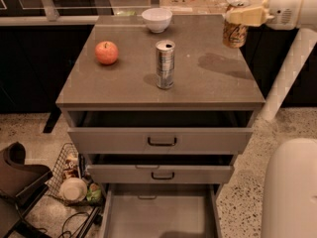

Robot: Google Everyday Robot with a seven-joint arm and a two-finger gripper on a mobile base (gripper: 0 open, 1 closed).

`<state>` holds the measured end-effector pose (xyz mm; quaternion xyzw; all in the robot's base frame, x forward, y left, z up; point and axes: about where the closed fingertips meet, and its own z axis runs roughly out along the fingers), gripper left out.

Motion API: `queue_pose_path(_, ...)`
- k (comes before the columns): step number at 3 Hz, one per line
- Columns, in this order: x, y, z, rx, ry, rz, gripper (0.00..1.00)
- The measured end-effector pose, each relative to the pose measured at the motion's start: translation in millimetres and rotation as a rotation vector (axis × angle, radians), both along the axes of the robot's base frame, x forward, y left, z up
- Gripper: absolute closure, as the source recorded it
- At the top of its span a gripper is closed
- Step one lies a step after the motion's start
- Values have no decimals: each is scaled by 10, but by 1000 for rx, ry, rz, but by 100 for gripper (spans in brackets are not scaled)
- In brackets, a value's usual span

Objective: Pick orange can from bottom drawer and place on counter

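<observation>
Where the cabinet comes nearest the camera, the bottom drawer [158, 217] stands pulled out, showing a flat matt grey floor and plain grey sides. Left of it, on the speckled floor, a wire basket [63, 158] holds a white round object and other small clutter. Above the bottom drawer, the middle drawer [198, 174] and top drawer [208, 140] are each pulled out a little, with smooth grey fronts and dark bar handles.

The counter [213, 90] is a flat, square, grey-brown slab with a stone-like finish. Near its middle a silver can [165, 66] stands upright, tall and ribbed, with a dark opening in its top. Left of it, and apart, rests a round red-orange apple [107, 52]. At the rear edge sits a smooth white bowl [157, 20]; its contents cannot be seen.

The orange can [235, 33] hangs upright over the counter's rear right part, its shadow lying apart from it on the slab. The gripper [237, 15] reaches in from the right on a white arm [294, 6]. Its cream fingers [250, 16] are closed about the orange can's upper part.
</observation>
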<state>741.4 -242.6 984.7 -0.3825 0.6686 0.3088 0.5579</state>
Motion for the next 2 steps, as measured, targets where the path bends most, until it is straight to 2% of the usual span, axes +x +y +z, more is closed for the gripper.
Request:
queue_pose_path(1,136,45,-300,20,54,5,100)
queue_pose_path(2,252,135,-525,41,86,18,100)
